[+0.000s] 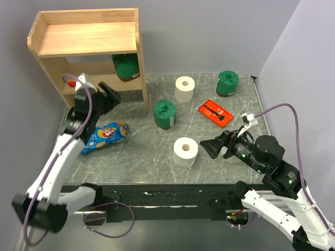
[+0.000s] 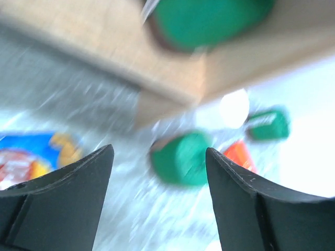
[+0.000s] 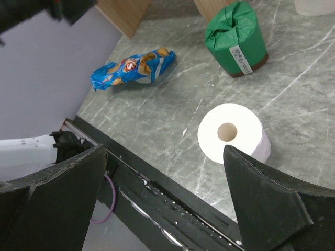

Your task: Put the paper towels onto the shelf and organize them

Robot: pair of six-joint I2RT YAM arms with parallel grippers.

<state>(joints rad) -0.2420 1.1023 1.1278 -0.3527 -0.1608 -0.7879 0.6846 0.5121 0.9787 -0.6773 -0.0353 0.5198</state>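
The wooden shelf (image 1: pixel 86 39) stands at the back left with one green-wrapped roll (image 1: pixel 125 65) on its lower tier; its top board is bare. On the table stand a green roll (image 1: pixel 165 113), a second green roll (image 1: pixel 227 82), a white roll (image 1: pixel 185 89) and a nearer white roll (image 1: pixel 185 151). A third white roll (image 1: pixel 229 156) is mostly hidden behind my right gripper. My left gripper (image 1: pixel 107 94) is open and empty in front of the shelf's lower tier; its blurred wrist view shows the shelved green roll (image 2: pixel 209 21). My right gripper (image 3: pixel 165 151) is open and empty beside the near white roll (image 3: pixel 233 133).
A blue snack bag (image 1: pixel 106 135) lies at the left, below my left gripper. A flat orange-red tray (image 1: pixel 215 113) lies at the right centre. Walls close in the table on the left, back and right. The table's front edge (image 3: pixel 157 183) is just below my right gripper.
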